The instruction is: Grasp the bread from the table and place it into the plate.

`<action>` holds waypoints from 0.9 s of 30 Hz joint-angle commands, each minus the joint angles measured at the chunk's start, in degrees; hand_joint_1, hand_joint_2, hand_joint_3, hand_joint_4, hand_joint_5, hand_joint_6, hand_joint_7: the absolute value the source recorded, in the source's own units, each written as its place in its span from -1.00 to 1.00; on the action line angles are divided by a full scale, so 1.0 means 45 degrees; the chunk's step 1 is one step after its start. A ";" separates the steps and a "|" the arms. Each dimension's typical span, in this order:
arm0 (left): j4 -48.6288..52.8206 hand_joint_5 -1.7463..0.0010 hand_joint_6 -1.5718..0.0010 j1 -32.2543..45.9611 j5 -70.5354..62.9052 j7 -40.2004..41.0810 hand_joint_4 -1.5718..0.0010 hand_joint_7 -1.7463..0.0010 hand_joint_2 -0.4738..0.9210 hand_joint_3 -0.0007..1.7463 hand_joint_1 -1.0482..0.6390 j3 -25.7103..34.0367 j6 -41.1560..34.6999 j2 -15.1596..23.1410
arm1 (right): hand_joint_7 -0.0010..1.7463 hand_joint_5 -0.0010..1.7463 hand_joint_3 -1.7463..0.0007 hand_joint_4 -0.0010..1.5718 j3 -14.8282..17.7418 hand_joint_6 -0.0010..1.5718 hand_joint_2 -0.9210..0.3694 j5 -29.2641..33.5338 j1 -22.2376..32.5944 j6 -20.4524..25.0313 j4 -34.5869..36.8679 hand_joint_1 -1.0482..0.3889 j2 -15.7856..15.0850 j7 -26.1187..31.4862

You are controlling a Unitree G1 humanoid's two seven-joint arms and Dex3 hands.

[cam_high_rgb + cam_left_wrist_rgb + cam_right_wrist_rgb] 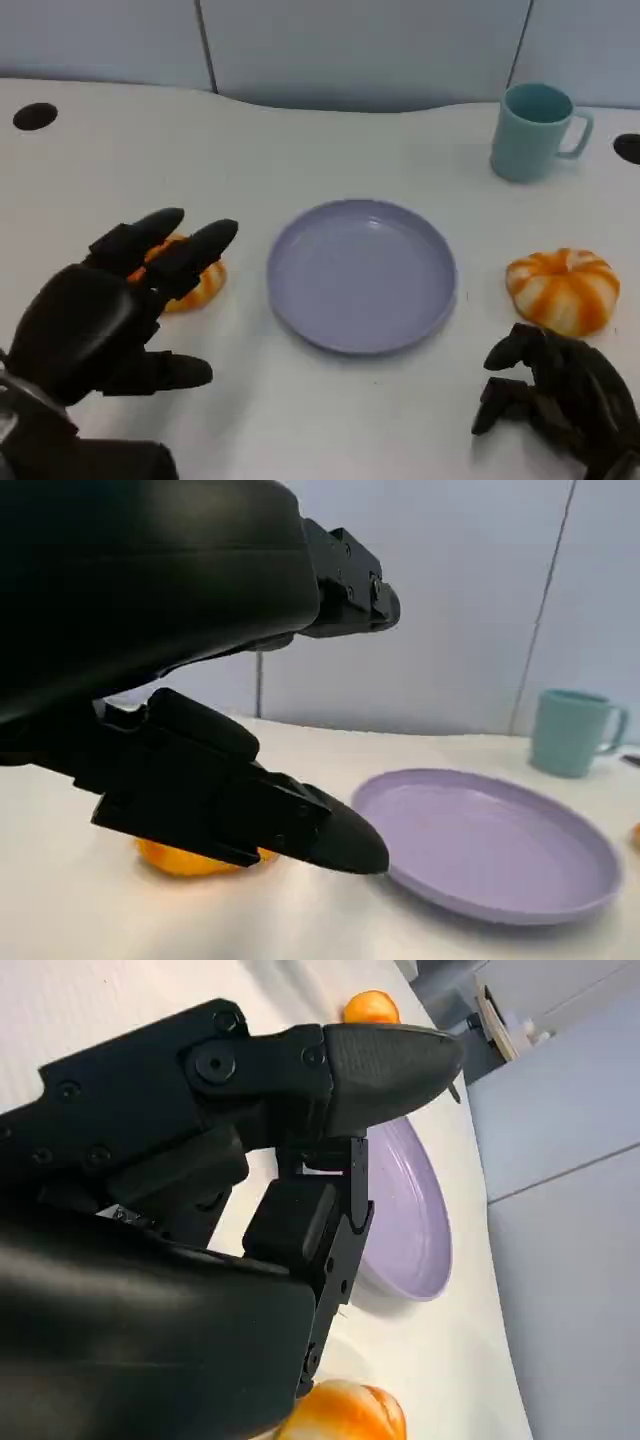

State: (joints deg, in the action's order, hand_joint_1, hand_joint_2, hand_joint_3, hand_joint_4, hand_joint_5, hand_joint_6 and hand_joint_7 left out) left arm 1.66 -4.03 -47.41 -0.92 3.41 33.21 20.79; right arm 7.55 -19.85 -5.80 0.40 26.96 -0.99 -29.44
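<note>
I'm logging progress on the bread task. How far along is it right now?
Nothing is placed yet: the plate holds nothing. In hand: the left hand hovers open over the left bread, fingers apart, not gripping. The right hand rests curled near the right bread. Grasp, carry and placing remain.

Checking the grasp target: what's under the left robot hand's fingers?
An orange-striped bread roll lies on the table under the left robot hand; the fingers cover its near side, so contact can't be judged.
</note>
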 commanded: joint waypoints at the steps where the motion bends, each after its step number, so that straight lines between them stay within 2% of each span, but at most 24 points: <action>1: -0.0388 0.95 0.88 -0.0535 -0.1629 0.0361 1.00 0.99 0.95 -1.00 -0.67 -0.0833 -0.1606 0.0643 | 0.02 0.13 0.56 0.64 0.0058 0.50 -1.00 0.0037 0.0021 -0.0092 0.0070 -0.17 -0.0060 0.0034; 7: 0.0145 0.99 0.88 -0.1343 -0.2136 -0.0031 0.99 0.99 0.86 -1.00 -0.56 -0.1980 -0.3179 0.1028 | 0.00 0.12 0.57 0.64 0.0084 0.51 -1.00 -0.0039 0.0077 0.0198 -0.0138 -0.17 -0.0059 0.0116; 12: 0.1250 1.00 0.98 -0.2380 -0.2334 -0.0664 1.00 1.00 0.82 -1.00 -0.45 -0.2984 -0.4246 0.1296 | 0.01 0.13 0.53 0.64 0.0052 0.52 -1.00 0.0054 0.0070 0.0122 -0.0133 -0.16 -0.0081 0.0107; 20: 0.4698 1.00 0.96 -0.4699 -0.2482 0.0042 1.00 0.99 0.74 -1.00 -0.33 -0.4669 -0.5095 0.1135 | 0.01 0.14 0.52 0.62 0.0147 0.50 -1.00 0.0028 -0.0001 0.0103 0.0006 -0.14 -0.0122 0.0068; 27: 0.7781 1.00 0.96 -0.6639 -0.2347 0.0407 1.00 0.99 0.76 -0.99 -0.27 -0.6017 -0.5536 0.0657 | 0.03 0.15 0.52 0.62 0.0128 0.49 -1.00 0.0095 -0.0003 0.0019 0.0051 -0.14 -0.0097 0.0087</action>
State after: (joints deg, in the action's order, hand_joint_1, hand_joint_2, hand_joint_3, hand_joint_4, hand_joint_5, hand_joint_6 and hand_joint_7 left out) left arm 32.91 -31.08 -57.95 -0.11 -21.93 9.43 24.03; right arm 7.84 -19.68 -5.96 0.69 26.72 -0.79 -29.35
